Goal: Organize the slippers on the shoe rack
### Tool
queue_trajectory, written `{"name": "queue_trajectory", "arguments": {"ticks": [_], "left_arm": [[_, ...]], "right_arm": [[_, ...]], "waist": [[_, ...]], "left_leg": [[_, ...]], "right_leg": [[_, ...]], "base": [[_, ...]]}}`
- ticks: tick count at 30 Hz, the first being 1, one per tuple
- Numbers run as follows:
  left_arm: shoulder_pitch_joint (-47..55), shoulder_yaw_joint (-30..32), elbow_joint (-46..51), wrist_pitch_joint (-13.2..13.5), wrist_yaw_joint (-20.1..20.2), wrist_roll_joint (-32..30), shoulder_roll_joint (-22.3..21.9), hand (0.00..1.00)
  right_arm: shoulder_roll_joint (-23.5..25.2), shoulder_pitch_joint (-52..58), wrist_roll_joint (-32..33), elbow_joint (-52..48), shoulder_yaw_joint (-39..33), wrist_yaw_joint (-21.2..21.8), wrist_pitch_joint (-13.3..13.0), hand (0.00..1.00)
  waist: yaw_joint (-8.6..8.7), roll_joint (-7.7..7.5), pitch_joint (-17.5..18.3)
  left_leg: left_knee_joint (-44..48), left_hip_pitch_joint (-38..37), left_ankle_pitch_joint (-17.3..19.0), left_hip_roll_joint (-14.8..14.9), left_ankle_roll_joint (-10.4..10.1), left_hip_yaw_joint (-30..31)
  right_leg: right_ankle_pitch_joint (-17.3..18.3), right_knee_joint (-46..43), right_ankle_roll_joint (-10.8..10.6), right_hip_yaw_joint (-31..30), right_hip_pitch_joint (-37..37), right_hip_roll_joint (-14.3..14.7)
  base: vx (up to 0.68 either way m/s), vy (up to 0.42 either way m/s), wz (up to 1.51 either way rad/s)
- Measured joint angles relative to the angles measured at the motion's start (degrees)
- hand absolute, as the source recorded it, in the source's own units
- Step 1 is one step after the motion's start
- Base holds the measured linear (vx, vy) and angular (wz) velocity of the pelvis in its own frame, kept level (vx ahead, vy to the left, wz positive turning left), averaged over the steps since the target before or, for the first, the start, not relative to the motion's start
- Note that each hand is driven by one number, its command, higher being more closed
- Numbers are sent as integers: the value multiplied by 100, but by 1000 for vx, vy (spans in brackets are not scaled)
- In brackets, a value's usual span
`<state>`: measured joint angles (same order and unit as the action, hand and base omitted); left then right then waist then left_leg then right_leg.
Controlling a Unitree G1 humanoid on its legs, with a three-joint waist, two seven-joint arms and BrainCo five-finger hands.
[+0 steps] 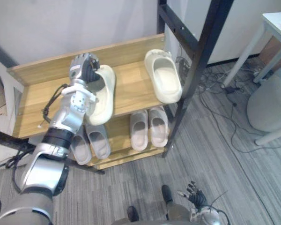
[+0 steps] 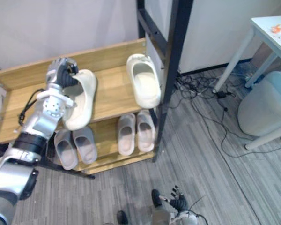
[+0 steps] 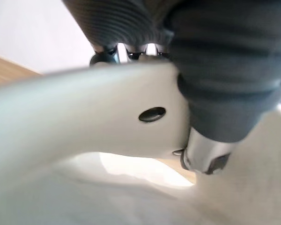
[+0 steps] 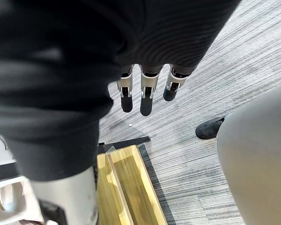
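A cream slipper [image 1: 103,98] lies on the top shelf of the wooden shoe rack [image 1: 131,89], its heel end hanging a little over the front edge. My left hand [image 1: 84,68] is shut on its upper strap at the far end. In the left wrist view the strap [image 3: 84,112] sits pinched between the thumb [image 3: 203,154] and the fingers above it. A second cream slipper [image 1: 164,75] rests to the right on the same shelf. My right hand [image 1: 194,194] hangs low over the carpet, its fingers [image 4: 147,93] straight and holding nothing.
Two pairs of grey slippers [image 1: 90,143] [image 1: 149,127] fill the lower shelf. A black metal post [image 1: 192,70] stands right beside the rack's right end. Farther right are floor cables [image 1: 225,89], a white table [image 1: 276,23] and a grey round seat [image 1: 269,105].
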<state>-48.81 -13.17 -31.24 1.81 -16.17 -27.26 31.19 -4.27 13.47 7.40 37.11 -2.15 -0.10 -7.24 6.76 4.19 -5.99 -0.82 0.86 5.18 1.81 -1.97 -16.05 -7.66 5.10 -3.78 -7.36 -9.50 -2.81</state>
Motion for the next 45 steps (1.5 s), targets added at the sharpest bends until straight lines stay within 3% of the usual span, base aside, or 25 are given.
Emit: {"name": "queue_trajectory", "arguments": {"ticks": [4,8,9,28,32,45], "left_arm": [[-32,65,-2,-50,-121,39,-179,100],[-215,166,-109,-163,-179,104,-316,100],[-224,248,-111,-202,-222,105,-336,0],[-465,719,-312,-285,-413,315,-848,0],[-483,701,-466,-285,-382,508,-1176,0],[-443,702,-657,-276,-376,1124,-1381,0]], "right_arm": [[32,-3,2,-22,-9,-7,1,0],[105,-6,7,-30,-55,-32,2,0],[139,-4,15,-49,-91,-51,-1,0],[178,10,171,-51,-179,-102,7,0],[177,-1,169,-31,-170,-104,33,0],[146,-215,170,238,-169,-104,137,0]], "waist": [[35,-7,-6],[35,-106,-88],[54,-109,-90],[65,-120,-97],[78,-122,-98],[189,-119,-98]], "left_leg": [[7,7,34,-51,54,-102],[147,27,129,-80,84,-214],[214,74,174,-90,99,-238],[221,172,207,-187,153,-302],[211,91,189,-221,177,-119],[79,-13,30,-298,226,289]], "right_leg": [[-26,0,-37,-118,-51,-38],[-59,1,-88,-261,-65,-72],[-68,1,-101,-297,-96,-87],[-92,-1,-139,-367,-223,-177],[-76,5,-151,-172,-62,-209],[-35,45,-91,400,156,-290]], "base": [[-10,17,-15],[-21,6,-12],[-24,1,-19],[11,-4,-2],[16,-19,21],[1,-20,16]]}}
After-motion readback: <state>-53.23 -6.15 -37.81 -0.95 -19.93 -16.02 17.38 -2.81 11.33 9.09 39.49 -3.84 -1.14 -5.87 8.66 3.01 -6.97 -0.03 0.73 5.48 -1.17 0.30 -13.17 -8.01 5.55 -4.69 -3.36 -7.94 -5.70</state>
